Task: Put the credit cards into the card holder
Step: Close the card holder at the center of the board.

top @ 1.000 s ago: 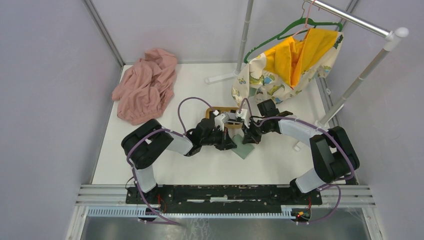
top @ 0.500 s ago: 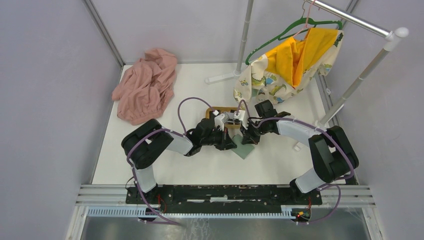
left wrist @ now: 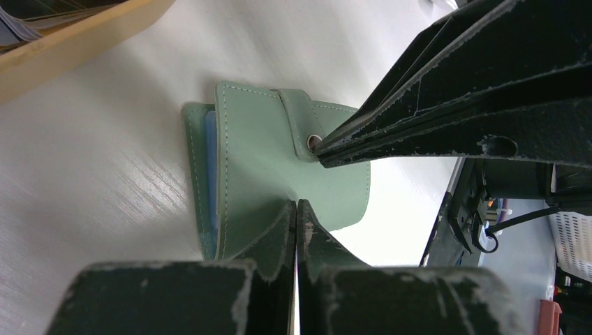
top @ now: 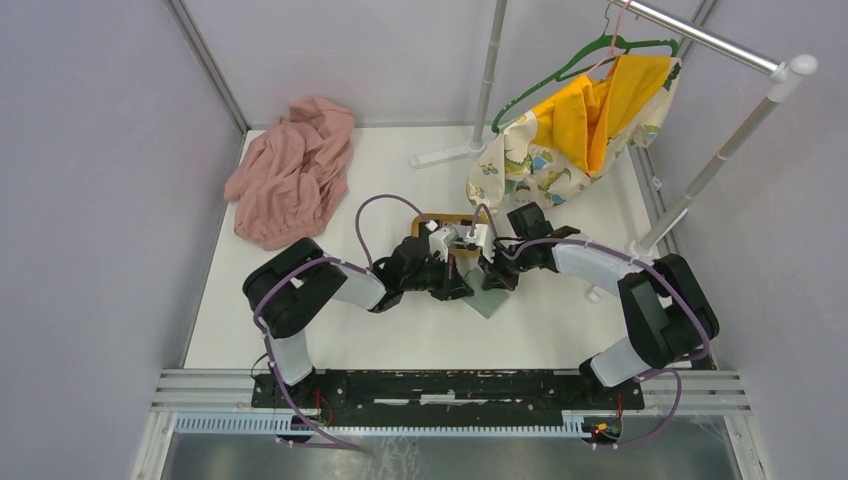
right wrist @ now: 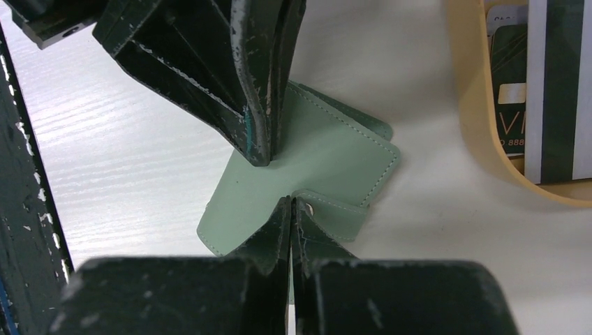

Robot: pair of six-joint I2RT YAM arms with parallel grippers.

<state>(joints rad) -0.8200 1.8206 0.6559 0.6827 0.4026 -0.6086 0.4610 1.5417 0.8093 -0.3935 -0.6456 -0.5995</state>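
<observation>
showing a white tabletop from above, with two black robot arms meeting at its middle over the card holder [top: 488, 299]. the holder is a small, squarish wallet of smooth grey-green leather with pale stitching along its edges. it lies folded shut and turned corner-on to the arms, just near of a rectangular light-wood tray [top: 441, 218].

the left tool [left wrist: 297, 206] has its jaws pressed together, tips down on the holder's cover. the leather curves up to meet them, but whether any is nipped between them cannot be told. the right tool [right wrist: 291, 203] is also closed, its tips on the little closing tab [right wrist: 328, 213] beside the metal snap.

the holder sits directly beneath both tools, so the right arm is the nearer one to the tab. the likely next step, opening the flap, depends on that tab.

the credit cards [right wrist: 551, 91], thin and flat in black and white, lie in the tray, none yet in the holder. a strip of pale blue lining [left wrist: 210, 167] peeks out at one edge.
</observation>
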